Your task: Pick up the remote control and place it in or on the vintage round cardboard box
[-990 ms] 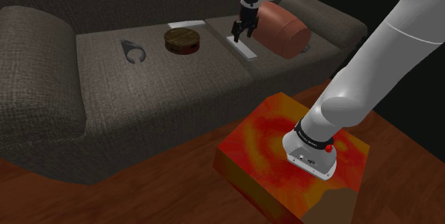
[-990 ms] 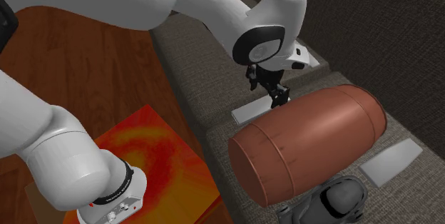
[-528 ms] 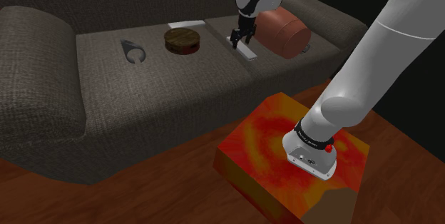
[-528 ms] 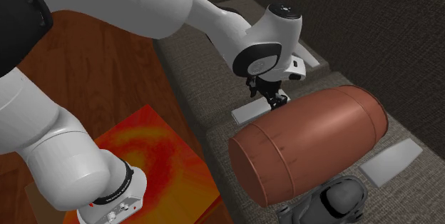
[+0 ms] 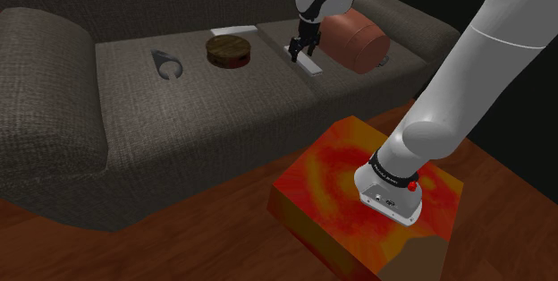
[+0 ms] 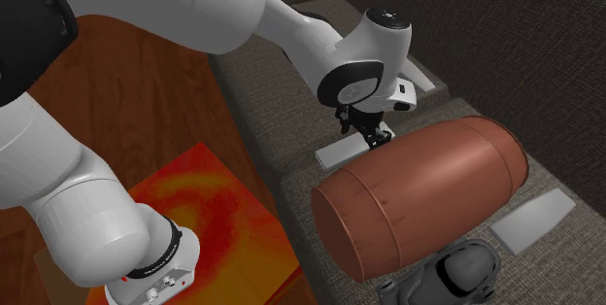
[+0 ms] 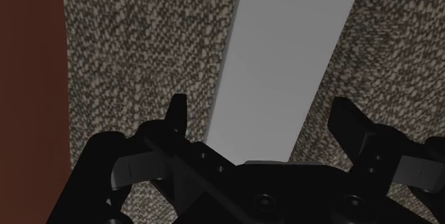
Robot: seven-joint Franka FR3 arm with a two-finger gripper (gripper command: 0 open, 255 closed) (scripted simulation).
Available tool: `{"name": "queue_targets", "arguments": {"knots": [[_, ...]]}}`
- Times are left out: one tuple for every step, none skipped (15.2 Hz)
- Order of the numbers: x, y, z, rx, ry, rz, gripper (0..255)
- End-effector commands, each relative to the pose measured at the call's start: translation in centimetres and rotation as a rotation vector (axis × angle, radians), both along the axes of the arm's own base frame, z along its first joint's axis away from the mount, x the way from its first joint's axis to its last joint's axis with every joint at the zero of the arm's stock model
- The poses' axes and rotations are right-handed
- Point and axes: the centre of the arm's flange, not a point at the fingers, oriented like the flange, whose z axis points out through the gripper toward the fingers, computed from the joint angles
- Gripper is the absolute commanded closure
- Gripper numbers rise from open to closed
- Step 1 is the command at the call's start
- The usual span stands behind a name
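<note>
The remote control [image 5: 306, 61] is a flat pale grey slab lying on the dark sofa seat [image 5: 197, 100], beside a reddish-brown barrel [image 5: 355, 42]. My black gripper [image 5: 298, 48] is down at the remote's far end. In the wrist view the gripper [image 7: 262, 112] is open, its fingers [image 7: 177, 108] standing either side of the remote [image 7: 285, 58] without touching it. From the second exterior view the gripper [image 6: 374, 138] sits low over the remote [image 6: 338, 153], close against the barrel [image 6: 418, 201]. The round brown box [image 5: 230, 51] rests on the seat, to the shoulder view's left of the remote.
A dark grey curved object [image 5: 166, 64] lies left of the box, and a flat white piece [image 5: 231, 29] lies behind it. The barrel crowds the gripper on one side. The orange-red stand [image 5: 340, 199] sits on the wooden floor before the sofa.
Over the last second the gripper has dropped down and moved to the remote's far end; in the last half second it has hardly moved. The remote lies where it was.
</note>
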Motion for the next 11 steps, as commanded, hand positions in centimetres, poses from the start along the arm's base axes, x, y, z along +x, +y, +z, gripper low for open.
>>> {"name": "queue_targets", "arguments": {"knots": [[0.00,0.00,0.00,0.000,0.000,0.000,255],[0.00,0.00,0.00,0.000,0.000,0.000,255],[0.00,0.00,0.00,0.000,0.000,0.000,255],[-0.01,0.00,0.00,0.000,0.000,0.000,255],[0.00,0.00,0.00,0.000,0.000,0.000,255],[0.00,0.00,0.00,0.000,0.000,0.000,255],[0.00,0.00,0.00,0.000,0.000,0.000,255],[-0.01,-0.01,0.00,0.000,0.000,0.000,255],[-0.01,-0.01,-0.01,0.000,0.000,0.000,255],[0.00,0.00,0.00,0.000,0.000,0.000,255],[0.00,0.00,0.53,0.000,0.000,0.000,255]]}}
